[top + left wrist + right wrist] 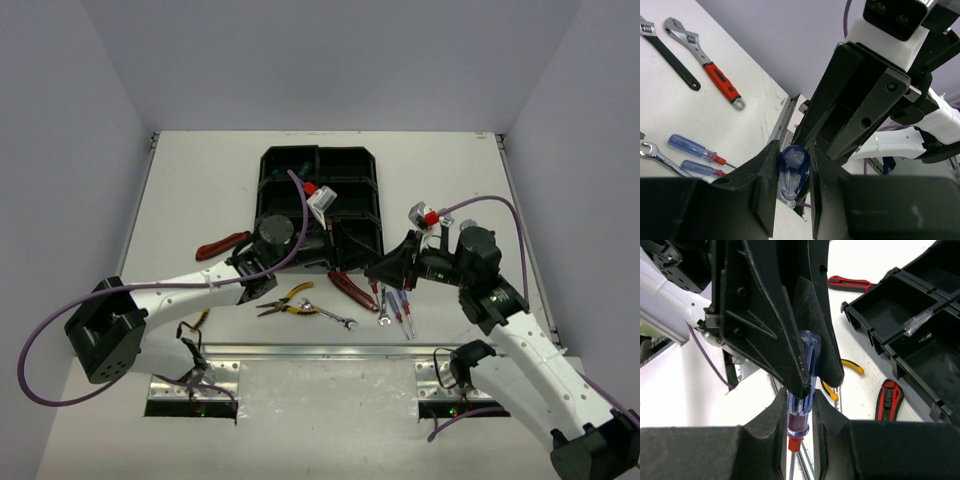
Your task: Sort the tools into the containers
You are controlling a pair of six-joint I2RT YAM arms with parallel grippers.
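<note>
Clamping blue screwdriver (800, 412) beside tray rim (862, 327)

Tallies as one white table (200, 180), one black tray (268, 170) with six compartments, two white robot arms (170, 293), two purple cables (22, 352) and two metal base plates (225, 377), with one gripper per arm: left gripper (794, 195) and right gripper (799, 420). Among the tools, makes three screwdrivers with blue handles, one raised screwdriver (793, 167) and two flat screwdrivers (692, 145), plus two plain silver wrenches (336, 319), one black-handled wrench (671, 59) and one red-handled adjustable wrench (720, 82). Adds two pairs of yellow pliers (284, 301) and two red-and-black tools (222, 245), too small to name more closely.
</note>
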